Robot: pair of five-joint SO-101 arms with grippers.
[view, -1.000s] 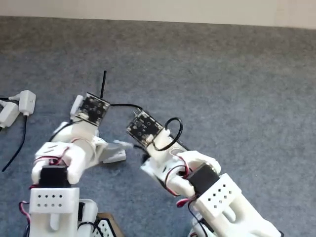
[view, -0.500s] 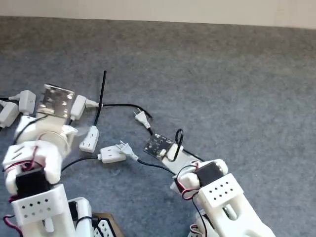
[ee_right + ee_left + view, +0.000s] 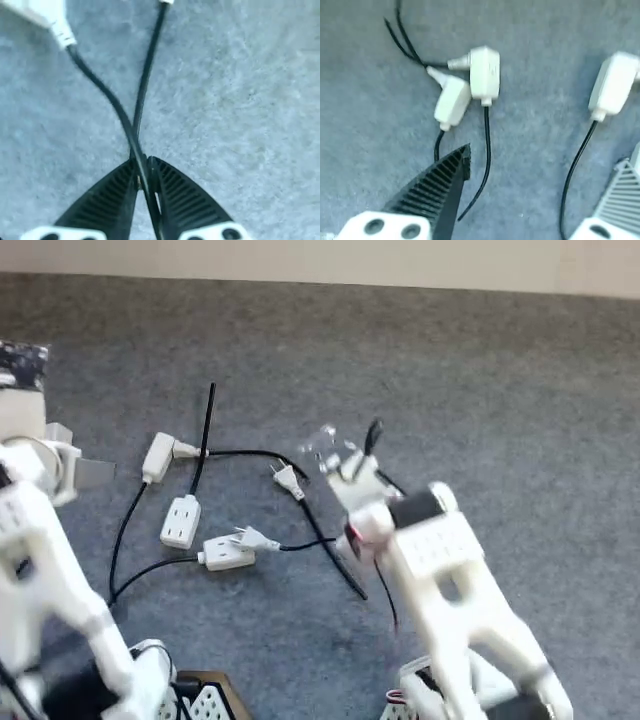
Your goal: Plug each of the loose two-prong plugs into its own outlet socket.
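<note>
Three white outlet sockets [image 3: 158,456], [image 3: 181,522], [image 3: 227,553] lie on the grey carpet on black cords. One two-prong plug [image 3: 288,480] lies loose. A second plug [image 3: 255,538] sits right at the third socket. My left gripper [image 3: 85,472] is raised at the far left and stands open [image 3: 545,160] above two white cord ends [image 3: 452,104], [image 3: 485,72] that lie side by side. My right gripper [image 3: 330,447] hangs above the crossing cords with its fingers [image 3: 172,192] closed to a slit. A black cord [image 3: 117,112] is held in that slit.
Another white socket body [image 3: 615,82] lies on the carpet next to the pair under my left gripper. A thin black cord end [image 3: 209,415] points toward the far wall. Bare carpet stretches to the right and to the back.
The left arm has lifted off the cords. The left arm swung up and out to the far left; the right arm pulled back, then sank. The sockets and plugs they covered now lie in sight.
</note>
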